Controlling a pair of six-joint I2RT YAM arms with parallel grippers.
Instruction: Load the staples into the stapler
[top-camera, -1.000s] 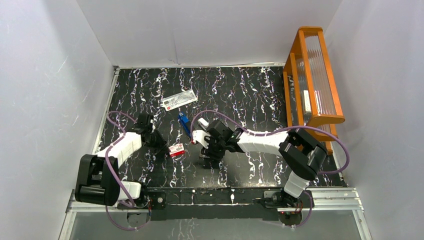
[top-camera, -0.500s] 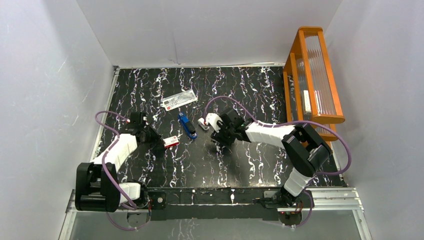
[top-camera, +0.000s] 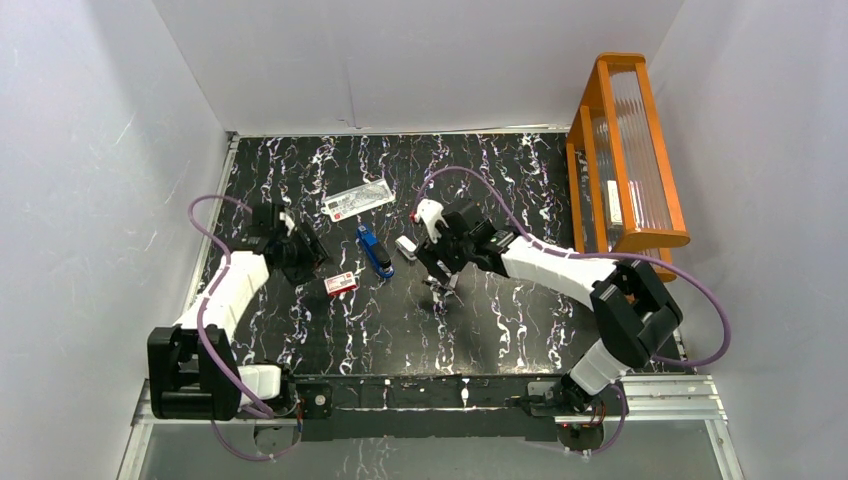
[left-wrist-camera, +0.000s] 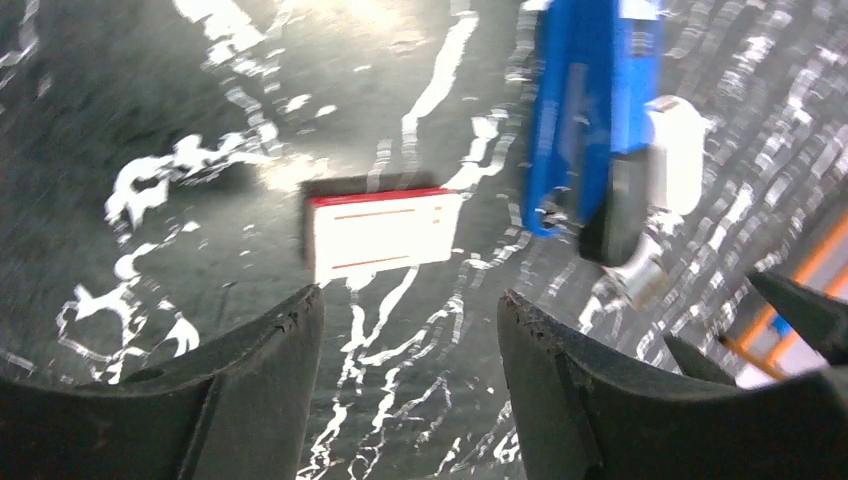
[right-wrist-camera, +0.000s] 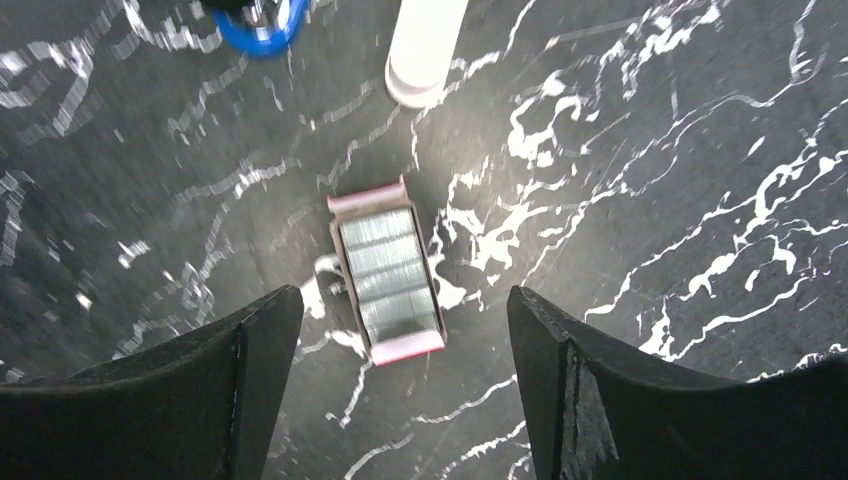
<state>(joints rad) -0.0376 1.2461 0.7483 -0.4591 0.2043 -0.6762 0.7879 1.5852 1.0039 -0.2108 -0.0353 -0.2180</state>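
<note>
Left of the stapler (top-camera: 375, 251), the left gripper (left-wrist-camera: 408, 298) hangs spread wide near the box sleeve (left-wrist-camera: 383, 232); right of it, the right gripper (right-wrist-camera: 400, 300), spread wider, hangs over the staples (right-wrist-camera: 388, 270).

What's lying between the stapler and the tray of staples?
Bare table only, in the right wrist view, between the stapler and tray of staples.

Two matching arms. The left arm (top-camera: 236, 288) and right arm (top-camera: 545, 263) have white shells on the long links and chunky black joint housings. Black bases sit at 6 o'clock on a silver rail (top-camera: 430, 392). A purple cable (top-camera: 191, 213) loops along each arm. The left fingers (left-wrist-camera: 240, 400) and right fingers (right-wrist-camera: 200, 400) are matte black, broad and rough-edged.
</note>
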